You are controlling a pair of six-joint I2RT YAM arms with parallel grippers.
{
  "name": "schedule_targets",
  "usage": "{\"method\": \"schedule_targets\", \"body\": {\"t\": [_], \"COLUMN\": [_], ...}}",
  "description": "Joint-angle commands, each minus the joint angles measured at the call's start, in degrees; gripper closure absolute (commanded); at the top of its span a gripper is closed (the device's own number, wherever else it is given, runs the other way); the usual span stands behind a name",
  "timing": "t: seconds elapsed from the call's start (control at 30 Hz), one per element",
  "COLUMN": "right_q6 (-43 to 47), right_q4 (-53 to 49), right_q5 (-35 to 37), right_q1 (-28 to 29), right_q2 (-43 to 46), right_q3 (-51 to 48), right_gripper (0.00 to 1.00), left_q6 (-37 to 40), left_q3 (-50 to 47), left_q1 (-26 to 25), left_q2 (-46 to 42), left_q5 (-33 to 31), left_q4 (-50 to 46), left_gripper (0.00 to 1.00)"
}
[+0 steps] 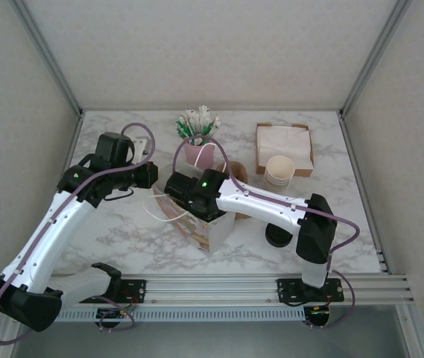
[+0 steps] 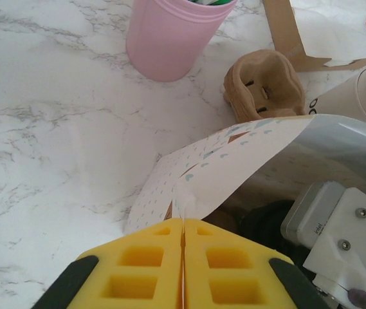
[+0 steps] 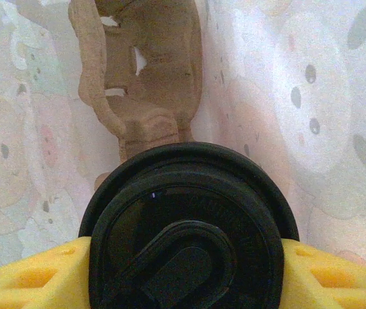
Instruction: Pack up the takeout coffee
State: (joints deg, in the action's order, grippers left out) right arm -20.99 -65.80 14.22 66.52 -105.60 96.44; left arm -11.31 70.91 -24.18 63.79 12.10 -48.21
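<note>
The takeout coffee, showing a glossy round black lid with a raised sip tab, is being gripped at both sides by the right gripper inside the spotted paper bag at mid-scene. The bag's edge is being pinched by the closed left gripper.

The takeout coffee is cut off below (cup wall hidden).

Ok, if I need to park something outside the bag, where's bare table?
Bare marble: front-left, between the left arm and the paper bag; also the right edge, beside the stack of cups and napkin box. Crowded: the middle, where pink cup, cup carrier, bag and right arm bunch.
</note>
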Motion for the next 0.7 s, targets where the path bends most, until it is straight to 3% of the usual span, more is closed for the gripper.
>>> {"method": "schedule_targets", "body": {"t": [0.0, 0.67], "right_q6": [-2.54, -7.49], "right_q4": [1.53, 8.0], "right_q5": [-5.88, -9.6], "right_q1": [0.22, 0.36], "right_q2": [-1.01, -6.22], "right_q3": [2.42, -11.32], "right_gripper": [0.55, 0.55], "left_q6": [0.06, -0.27], "left_q3": [0.19, -0.44], "left_q1": [-1.04, -2.27], "left_q2": [0.93, 1.57], "left_q5": [1.5, -0.08], "left_q4": [-1.18, -1.16], "left_gripper": [0.91, 0.91]}}
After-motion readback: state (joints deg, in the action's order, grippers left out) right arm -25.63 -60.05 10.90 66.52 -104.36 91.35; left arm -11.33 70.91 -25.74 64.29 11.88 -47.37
